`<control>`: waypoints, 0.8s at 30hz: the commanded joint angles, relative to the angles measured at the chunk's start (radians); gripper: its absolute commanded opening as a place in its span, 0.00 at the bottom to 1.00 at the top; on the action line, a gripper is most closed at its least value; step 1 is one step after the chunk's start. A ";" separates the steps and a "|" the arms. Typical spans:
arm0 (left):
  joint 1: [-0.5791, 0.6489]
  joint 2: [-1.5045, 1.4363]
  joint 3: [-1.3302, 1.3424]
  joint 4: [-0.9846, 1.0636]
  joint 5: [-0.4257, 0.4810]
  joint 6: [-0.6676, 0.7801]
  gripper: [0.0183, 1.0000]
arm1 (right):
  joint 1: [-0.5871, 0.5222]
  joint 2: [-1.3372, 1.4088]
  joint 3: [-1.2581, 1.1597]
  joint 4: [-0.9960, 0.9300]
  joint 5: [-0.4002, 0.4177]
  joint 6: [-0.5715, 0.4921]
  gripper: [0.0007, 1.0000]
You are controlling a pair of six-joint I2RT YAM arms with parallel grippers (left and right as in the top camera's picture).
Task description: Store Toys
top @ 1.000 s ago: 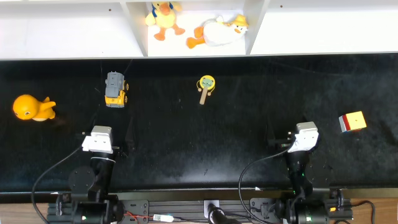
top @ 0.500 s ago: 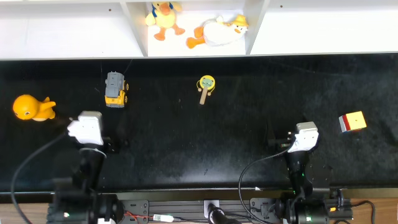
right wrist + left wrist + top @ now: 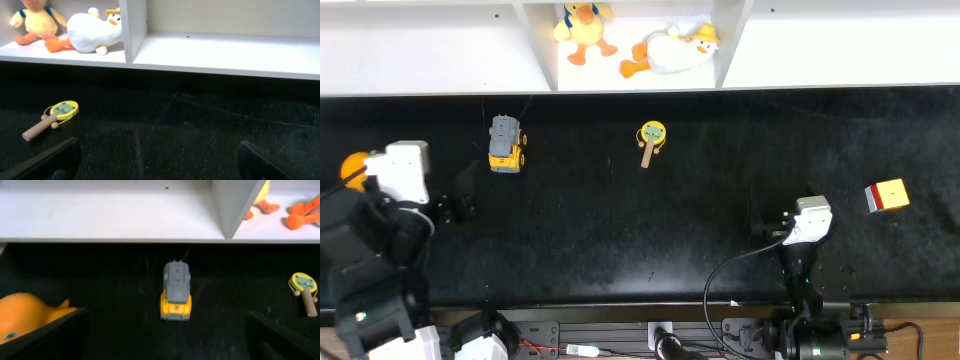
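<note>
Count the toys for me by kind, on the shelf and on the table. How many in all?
Plush ducks: 2, the yellow plush and the white plush
Orange animal toy: 1
Toy truck: 1
Handled rattle: 1
Block: 1
Total: 6

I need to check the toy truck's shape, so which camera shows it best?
The left wrist view: the toy truck sits near the centre, close up, its grey top and yellow end clear. The top view shows it from above, farther off.
</note>
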State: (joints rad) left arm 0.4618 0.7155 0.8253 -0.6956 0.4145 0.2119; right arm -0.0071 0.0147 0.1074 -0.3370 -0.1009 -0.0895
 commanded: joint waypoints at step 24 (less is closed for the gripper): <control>0.252 0.129 0.062 -0.130 -0.136 0.095 1.00 | -0.006 -0.011 -0.006 0.006 -0.010 0.000 1.00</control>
State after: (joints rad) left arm 0.6903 0.8467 0.8639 -0.8158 0.2901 0.2958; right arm -0.0071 0.0147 0.1074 -0.3370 -0.1009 -0.0898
